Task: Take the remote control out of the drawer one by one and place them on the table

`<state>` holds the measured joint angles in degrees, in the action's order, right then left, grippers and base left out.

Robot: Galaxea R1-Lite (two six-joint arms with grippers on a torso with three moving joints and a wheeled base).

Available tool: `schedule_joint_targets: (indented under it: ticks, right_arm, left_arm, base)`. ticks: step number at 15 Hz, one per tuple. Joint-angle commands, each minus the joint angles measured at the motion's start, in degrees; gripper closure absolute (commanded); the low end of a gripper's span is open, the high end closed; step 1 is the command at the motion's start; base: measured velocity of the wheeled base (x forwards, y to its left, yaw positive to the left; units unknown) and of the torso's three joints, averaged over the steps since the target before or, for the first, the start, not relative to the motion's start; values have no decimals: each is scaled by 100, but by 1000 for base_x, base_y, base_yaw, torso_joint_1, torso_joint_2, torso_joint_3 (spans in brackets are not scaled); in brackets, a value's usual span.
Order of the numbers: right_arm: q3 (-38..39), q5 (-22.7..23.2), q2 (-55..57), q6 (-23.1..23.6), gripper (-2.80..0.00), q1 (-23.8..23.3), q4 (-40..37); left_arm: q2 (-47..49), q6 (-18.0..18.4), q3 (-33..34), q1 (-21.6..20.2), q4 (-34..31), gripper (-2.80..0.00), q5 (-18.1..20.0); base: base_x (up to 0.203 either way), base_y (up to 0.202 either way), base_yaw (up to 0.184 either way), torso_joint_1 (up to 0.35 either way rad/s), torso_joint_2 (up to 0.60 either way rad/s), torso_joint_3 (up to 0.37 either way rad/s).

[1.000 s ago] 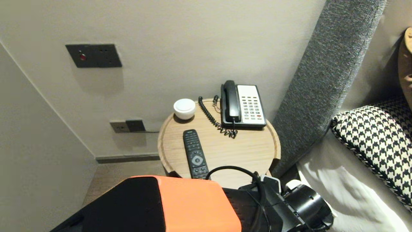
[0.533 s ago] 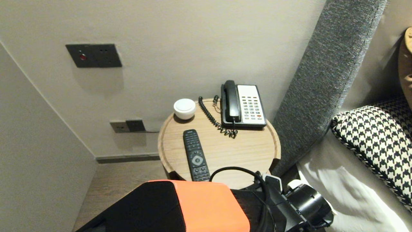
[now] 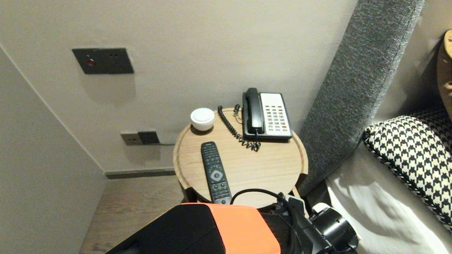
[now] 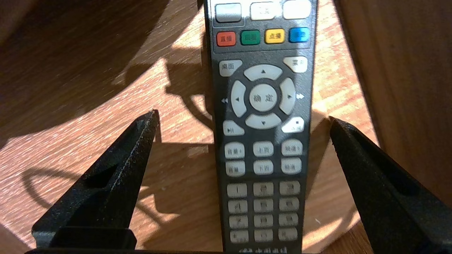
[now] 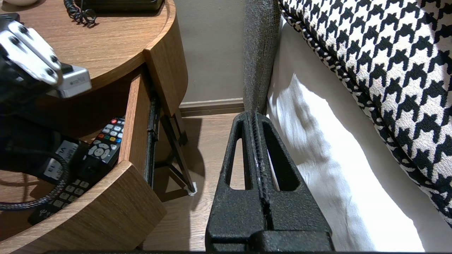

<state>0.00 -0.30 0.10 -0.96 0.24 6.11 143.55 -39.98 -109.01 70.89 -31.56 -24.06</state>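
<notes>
A dark remote (image 4: 263,141) with grey keys and a row of coloured buttons lies flat on the floor of an open wooden drawer (image 5: 136,116) under the round bedside table (image 3: 275,165). My left gripper (image 4: 243,116) hangs just above it, open wide, one finger on each side of the remote and neither touching it. That remote (image 5: 106,146) also shows inside the drawer in the right wrist view. In the head view the left arm (image 3: 229,229) reaches down in front of the table and its fingers are hidden. My right gripper (image 5: 255,114) is shut on nothing, parked low beside the bed.
On the tabletop lie a second black remote (image 3: 214,169), a corded phone (image 3: 266,114) and a small white round object (image 3: 202,119). A grey headboard (image 3: 356,88), white bedding (image 5: 317,158) and a houndstooth pillow (image 3: 413,155) stand to the right. A wall closes the left side.
The left arm's orange cover has sunk lower and shifted right in the head view, uncovering the near end of the tabletop remote. Nothing on the table has moved.
</notes>
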Motion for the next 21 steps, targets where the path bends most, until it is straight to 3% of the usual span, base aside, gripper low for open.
schedule_joint_targets:
  ticks: [1, 9, 10, 21]
  right_arm:
    - [229, -5, 8, 0, 0, 2, 12]
    - [229, -5, 8, 0, 0, 2, 4]
    - [229, -5, 8, 0, 0, 2, 4]
    - [229, 4, 8, 0, 0, 2, 4]
  left_arm:
    - [103, -29, -59, -13, -17, -280, -19]
    - [138, -28, -111, -5, -17, -280, 7]
    - [131, -37, -111, -5, -17, 0, 1]
    - [-284, -63, -103, -5, -34, 0, -28]
  base:
    - [0, 0, 0, 0, 0, 0]
    - [0, 0, 0, 0, 0, 0]
    - [0, 0, 0, 0, 0, 0]
    - [0, 0, 0, 0, 0, 0]
